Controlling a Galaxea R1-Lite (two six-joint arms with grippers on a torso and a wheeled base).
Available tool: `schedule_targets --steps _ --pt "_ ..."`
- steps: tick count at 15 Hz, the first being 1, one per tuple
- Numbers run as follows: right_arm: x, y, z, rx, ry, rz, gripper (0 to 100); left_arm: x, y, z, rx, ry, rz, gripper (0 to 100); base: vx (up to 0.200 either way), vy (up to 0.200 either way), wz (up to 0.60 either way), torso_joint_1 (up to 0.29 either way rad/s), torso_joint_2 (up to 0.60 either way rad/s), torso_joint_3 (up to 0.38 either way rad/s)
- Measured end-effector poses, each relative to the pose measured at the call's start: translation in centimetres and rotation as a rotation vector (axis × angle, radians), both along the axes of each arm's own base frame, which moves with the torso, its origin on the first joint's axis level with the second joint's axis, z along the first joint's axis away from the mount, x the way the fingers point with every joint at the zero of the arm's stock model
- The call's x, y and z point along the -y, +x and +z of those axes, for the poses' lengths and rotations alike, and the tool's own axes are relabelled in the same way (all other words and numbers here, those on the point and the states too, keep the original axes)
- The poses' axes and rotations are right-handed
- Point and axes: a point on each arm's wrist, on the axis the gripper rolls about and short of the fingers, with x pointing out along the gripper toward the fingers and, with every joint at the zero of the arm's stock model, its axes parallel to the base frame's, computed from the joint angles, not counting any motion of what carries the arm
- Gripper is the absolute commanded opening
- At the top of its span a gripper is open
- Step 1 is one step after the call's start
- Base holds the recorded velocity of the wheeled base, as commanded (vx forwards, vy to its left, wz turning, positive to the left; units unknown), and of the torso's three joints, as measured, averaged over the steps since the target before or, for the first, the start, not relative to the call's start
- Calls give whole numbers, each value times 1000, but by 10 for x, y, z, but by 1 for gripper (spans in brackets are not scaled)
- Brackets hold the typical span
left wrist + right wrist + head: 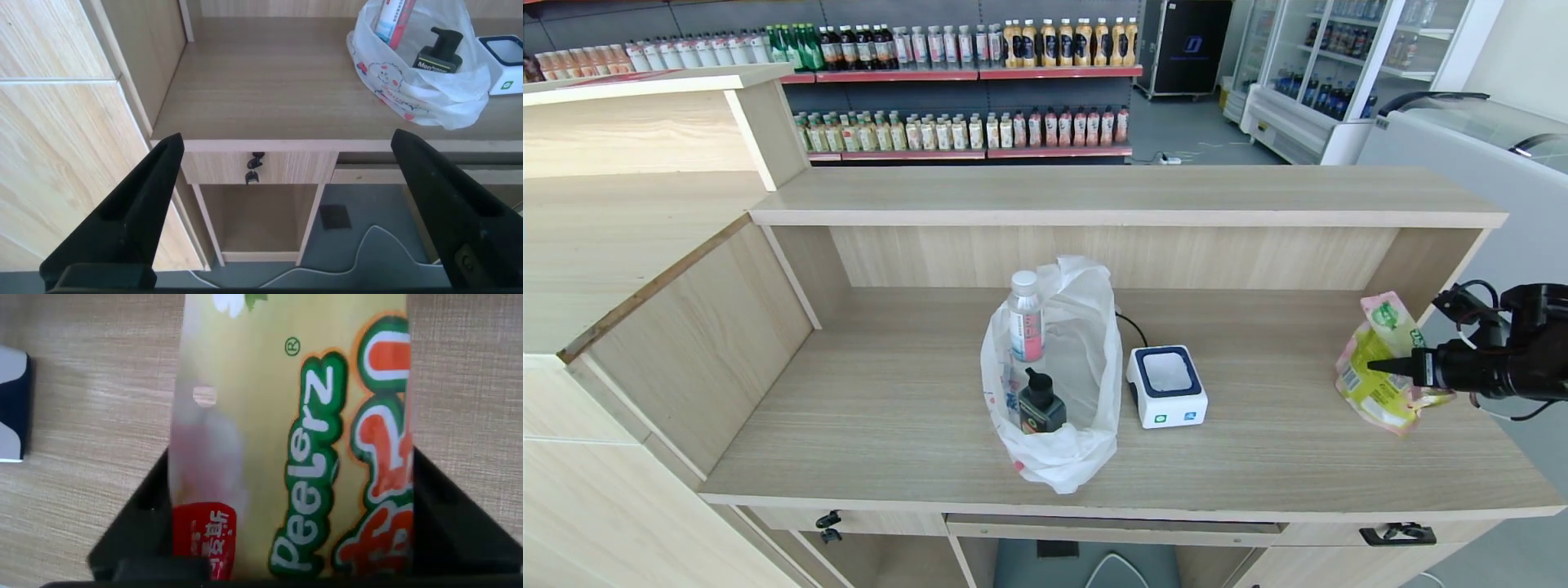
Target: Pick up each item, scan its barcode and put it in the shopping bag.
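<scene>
Left gripper (288,147): fingers spread wide, holding nothing, hanging off the counter (1258,465) front edge, above the drawer lock (255,163). Shopping bag (1086,384) stands open mid-counter, with a clear bottle (1026,327) upright and a dark pump bottle (1040,406) inside. Scanner (1166,385) is just right of the bag, not touching. Right gripper (1376,365): closing on the yellow-green snack pouch (1372,392) at the counter's right end, pouch upright and filling the gap between the fingers (139,531). Cannot tell if the pouch bottom touches the counter

Yellow-green snack pouch (1380,363), white bag (1088,351) — scanner (1170,402) white w/ navy rim.
</scene>
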Motion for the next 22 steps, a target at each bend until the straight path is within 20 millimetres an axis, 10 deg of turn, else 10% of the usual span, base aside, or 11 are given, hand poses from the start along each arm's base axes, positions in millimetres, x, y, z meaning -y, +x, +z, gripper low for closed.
schedule_targets --steps 6,15,22 --pt "-7 -21 21 97 -1 33 0 0 0 0 0 0 0 100 0 0 0 0 0 0" --pt "-39 -145 131 347 416 497 0 0 0 0 0 0 0 100 0 0 0 0 0 0" --pt "-91 -188 173 415 412 671 0 0 0 0 0 0 0 100 0 0 0 0 0 0"
